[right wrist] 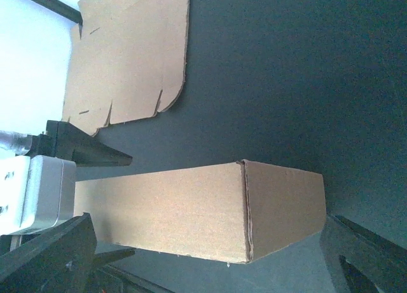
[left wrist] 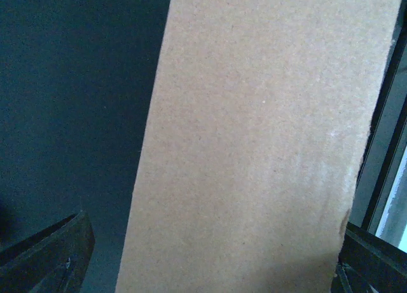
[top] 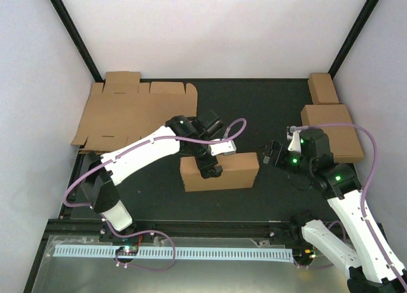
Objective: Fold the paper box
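Paper box (top: 240,171) stands on its narrow edge on the worktop (top: 254,109), straddled by the left pincer (top: 211,170), jaws fully apart, holding nothing. Right pincer (top: 268,154), equally wide and empty, hovers beside the box's right end. Risk: either finger clipping a wall may topple the box.

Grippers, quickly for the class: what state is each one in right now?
Left gripper: jaws open, straddling the box, not gripping it.
Right gripper: jaws open, holding nothing.
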Available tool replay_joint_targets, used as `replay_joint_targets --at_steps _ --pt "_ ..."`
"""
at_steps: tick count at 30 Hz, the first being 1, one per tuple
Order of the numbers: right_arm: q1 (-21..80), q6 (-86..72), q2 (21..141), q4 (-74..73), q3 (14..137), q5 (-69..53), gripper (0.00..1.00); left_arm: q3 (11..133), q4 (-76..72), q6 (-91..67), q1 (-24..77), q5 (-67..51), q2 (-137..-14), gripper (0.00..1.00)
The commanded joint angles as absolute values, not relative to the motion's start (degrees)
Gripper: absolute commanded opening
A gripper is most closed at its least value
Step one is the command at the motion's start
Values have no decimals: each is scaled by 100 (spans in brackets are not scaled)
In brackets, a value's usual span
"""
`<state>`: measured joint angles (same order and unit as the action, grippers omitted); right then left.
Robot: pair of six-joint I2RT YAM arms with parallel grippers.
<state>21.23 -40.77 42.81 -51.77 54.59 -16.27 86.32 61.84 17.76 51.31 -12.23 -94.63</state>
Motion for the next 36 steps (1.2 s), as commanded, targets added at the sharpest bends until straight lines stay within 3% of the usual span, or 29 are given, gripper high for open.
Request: replay_joint_targets --at_steps 1,21,31,36 --pt "2120 -3967 4291 -5036 5389 -1731 100 8911 6353 1957 5087 -1374 -9481 99" --pt "2118 -3909 4293 -5010 5350 -1749 100 8944 6382 2026 5058 -1479 -9791 98" --pt "2118 -3900 4239 -5035 5296 -1731 100 9006 6457 2018 5054 -1561 -9839 82" --pt "2123 -3897 4242 -5034 5293 -1749 100 9129 6546 1943 5070 -1570 -9755 87"
